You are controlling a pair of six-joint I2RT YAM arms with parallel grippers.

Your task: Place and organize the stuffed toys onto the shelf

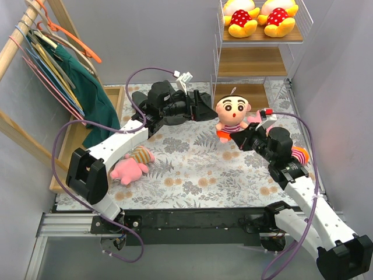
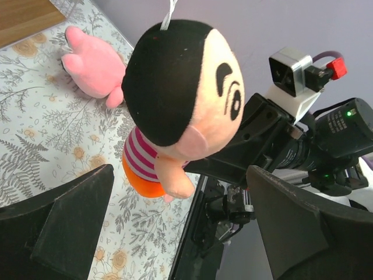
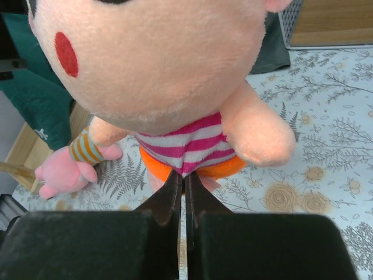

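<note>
A black-haired doll in a pink-striped shirt [image 1: 233, 112] hangs above the floral mat. My right gripper [image 1: 229, 137] is shut on the shirt hem, as the right wrist view [image 3: 185, 178] shows. My left gripper [image 1: 207, 108] is open just left of the doll; in its wrist view [image 2: 180, 192] the doll [image 2: 175, 87] hangs ahead of the spread jaws without touching them. Two yellow dolls [image 1: 259, 16] sit on the top board of the shelf [image 1: 253, 61]. One pink doll [image 1: 131, 166] lies on the mat at the left. Another [image 1: 300, 154] lies partly hidden by my right arm.
A slanted wooden clothes rail [image 1: 17, 41] with hangers and a dark green garment [image 1: 87, 87] stands at the left over a wooden tray [image 1: 70, 143]. The shelf's middle and bottom boards show bare wood. The grey walls close in at the back and on both sides.
</note>
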